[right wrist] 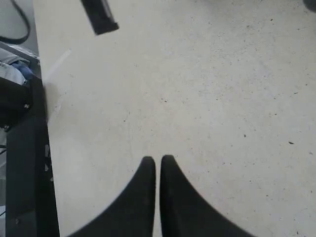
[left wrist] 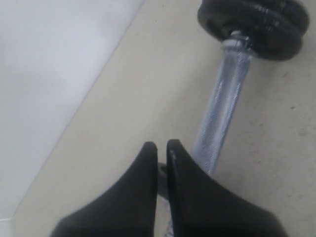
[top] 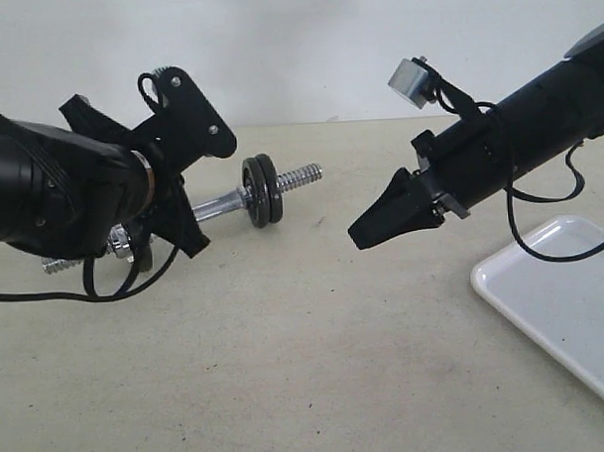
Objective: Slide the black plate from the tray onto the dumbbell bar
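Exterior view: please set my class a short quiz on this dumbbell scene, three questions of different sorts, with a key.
1. True or false: the right gripper is holding a disc.
2. How many discs sit on the bar? A: none. B: two. C: five.
3. Fill in: the white tray lies at the ___ edge of the exterior view.

Key
1. False: its jaws are shut on nothing, in the air.
2. B.
3. Right.
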